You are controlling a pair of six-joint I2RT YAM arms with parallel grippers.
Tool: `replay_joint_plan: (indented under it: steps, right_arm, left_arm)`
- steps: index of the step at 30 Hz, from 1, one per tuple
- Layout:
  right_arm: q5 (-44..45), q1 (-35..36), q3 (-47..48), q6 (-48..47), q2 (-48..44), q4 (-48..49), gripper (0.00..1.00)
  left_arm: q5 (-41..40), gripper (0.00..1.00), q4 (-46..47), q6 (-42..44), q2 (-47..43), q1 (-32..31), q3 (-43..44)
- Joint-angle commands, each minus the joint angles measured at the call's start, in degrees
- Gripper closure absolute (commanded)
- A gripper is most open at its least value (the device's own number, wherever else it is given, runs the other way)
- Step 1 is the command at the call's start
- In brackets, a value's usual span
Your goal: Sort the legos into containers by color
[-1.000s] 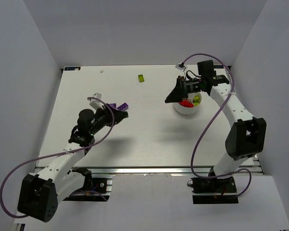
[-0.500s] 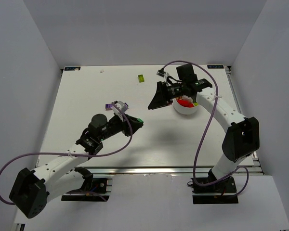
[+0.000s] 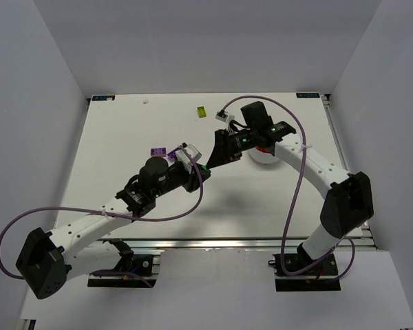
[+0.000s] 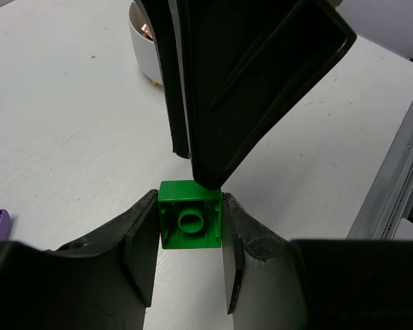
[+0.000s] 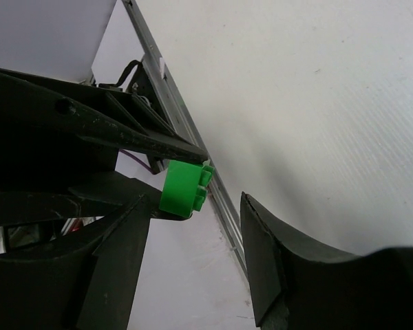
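Here the green brick (image 4: 190,223) hangs above the middle of the bench (image 4: 62,137), pinched by its sides between the left fingers (image 4: 141,240), which leaves its top free. The right fingers (image 5: 261,254) are spread, tips right at it. This is likely a hand-over, since the white bowl (image 4: 143,58) sits far right.

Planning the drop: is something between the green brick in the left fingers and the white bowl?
Yes: the open right gripper hangs right at the green brick, and the white bowl lies beyond it.
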Motion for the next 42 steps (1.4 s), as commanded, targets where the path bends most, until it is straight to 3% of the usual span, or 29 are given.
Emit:
replay_joint_plan:
  steps: [1, 17, 20, 27, 30, 32, 33, 34, 36, 40, 42]
  right_arm:
    - [1.3, 0.5, 0.0, -2.3, -1.8, -0.8, 0.40]
    - [3.0, 4.4, -2.0, -3.9, -1.1, -1.5, 0.44]
    - [3.1, 4.5, -2.0, -4.4, -1.0, -1.6, 0.52]
    - [3.0, 4.6, -2.0, -6.2, -0.8, -3.5, 0.59]
    - [2.2, 4.7, -2.3, -6.3, -0.7, -3.2, 0.70]
    - [1.7, 4.8, -2.4, -6.3, -0.6, -3.1, 0.83]
    - [1.0, 4.7, -2.5, -6.3, -0.5, -3.1, 0.86]
    - [0.9, 4.8, -2.5, -6.3, -0.6, -3.1, 0.94]
    - [0.3, 4.7, -2.7, -6.3, -0.7, -3.0, 1.00]
    - [-0.3, 4.6, -2.3, -5.8, -0.8, -2.0, 1.00]
    - [-0.7, 4.4, -2.0, -5.6, -0.7, -1.6, 1.00]
  left_arm:
    - [-0.9, 0.98, -1.3, 1.7, 0.5, -0.5, 1.9]
    - [-2.3, 0.98, 0.4, 1.5, 2.0, -1.9, 3.5]
    - [-2.5, 0.98, 0.1, 1.6, 2.1, -1.9, 4.0]
    - [-4.2, 0.98, 0.1, 3.4, 2.0, -1.9, 4.9]
    - [-4.4, 0.96, -0.3, 3.5, 2.7, -1.9, 5.4]
    - [-4.9, 0.95, -0.4, 3.5, 2.9, -1.9, 5.6]
    - [-5.3, 0.93, -0.4, 3.5, 2.9, -1.9, 5.6]
    - [-6.1, 0.84, -0.3, 3.5, 2.8, -1.8, 5.6]
    - [-6.9, 0.75, 0.1, 3.4, 2.6, -1.9, 5.5]
    - [-8.4, 0.48, 0.3, 3.3, 1.8, -1.9, 5.4]
    - [-8.4, 0.39, 0.4, 3.2, 1.3, -1.9, 5.1]
